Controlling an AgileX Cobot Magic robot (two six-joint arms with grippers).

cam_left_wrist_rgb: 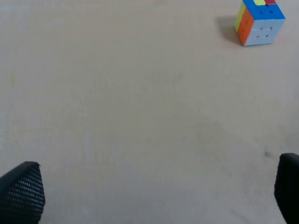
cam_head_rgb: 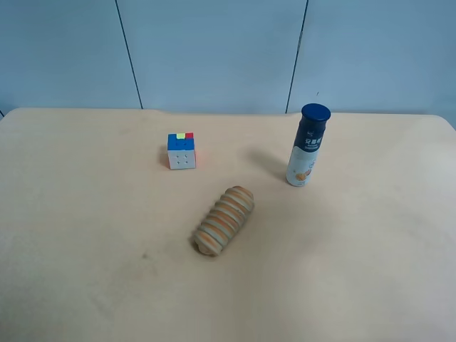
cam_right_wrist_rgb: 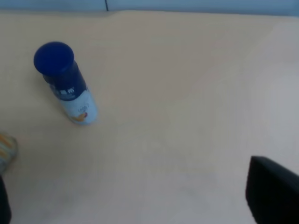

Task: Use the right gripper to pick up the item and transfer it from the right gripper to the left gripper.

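The item [cam_head_rgb: 307, 144] stands upright on the tan table [cam_head_rgb: 85, 271], right of centre toward the back, with a dark blue cap and a white lower body with orange graphics. In the right wrist view the item [cam_right_wrist_rgb: 66, 84] stands apart from my right gripper [cam_right_wrist_rgb: 138, 200], whose black fingertips [cam_right_wrist_rgb: 273, 196] show only at the picture's edges, wide apart and empty. My left gripper [cam_left_wrist_rgb: 154, 191] is also open and empty, its fingertips [cam_left_wrist_rgb: 21, 193] wide apart above bare table. Neither arm shows in the exterior high view.
A colourful puzzle cube [cam_head_rgb: 181, 150] sits left of the item and also shows in the left wrist view [cam_left_wrist_rgb: 259, 21]. A ribbed tan-and-orange roll [cam_head_rgb: 224, 220] lies near the table's middle. A blue-grey panelled wall [cam_head_rgb: 214, 50] stands behind the table.
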